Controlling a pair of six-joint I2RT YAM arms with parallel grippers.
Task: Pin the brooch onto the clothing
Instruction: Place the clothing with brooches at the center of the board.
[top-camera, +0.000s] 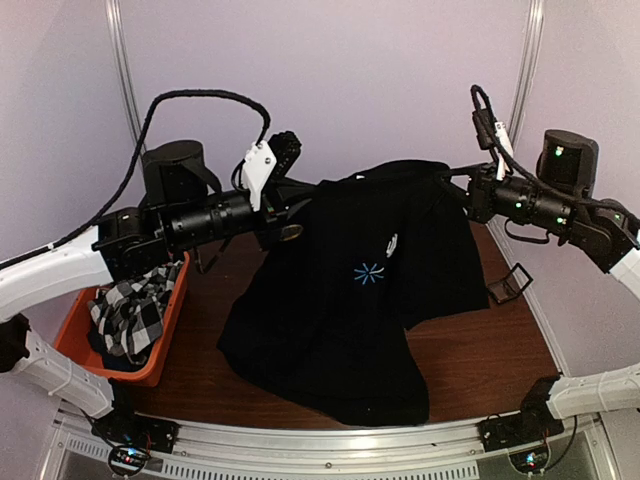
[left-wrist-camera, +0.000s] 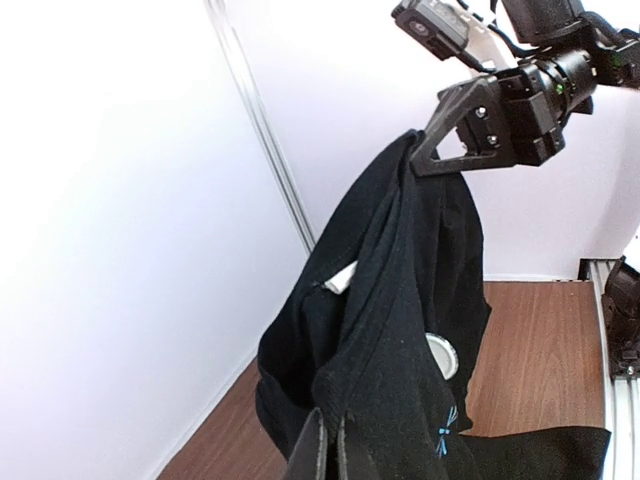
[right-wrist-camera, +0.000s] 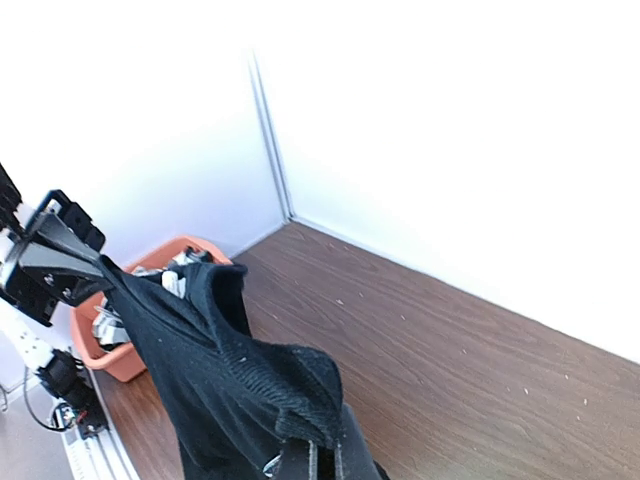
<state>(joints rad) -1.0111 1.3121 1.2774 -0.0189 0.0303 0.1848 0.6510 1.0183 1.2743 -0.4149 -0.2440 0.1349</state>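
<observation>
Orange bin (top-camera: 160, 345) at the left edge of the worktop (top-camera: 480, 350), checked cloth (top-camera: 130, 310) inside. Left jaws clamped on one top edge of the black T-shirt (top-camera: 330, 310), raised above worktop. T-shirt hangs stretched between both arms, lower part pooled mid-worktop. Blue starburst print (top-camera: 368, 273) on chest. Round pale brooch (top-camera: 391, 243) on the fabric just beside it; can't tell if fastened. Right jaws clamped on the T-shirt's other top edge, also raised.
</observation>
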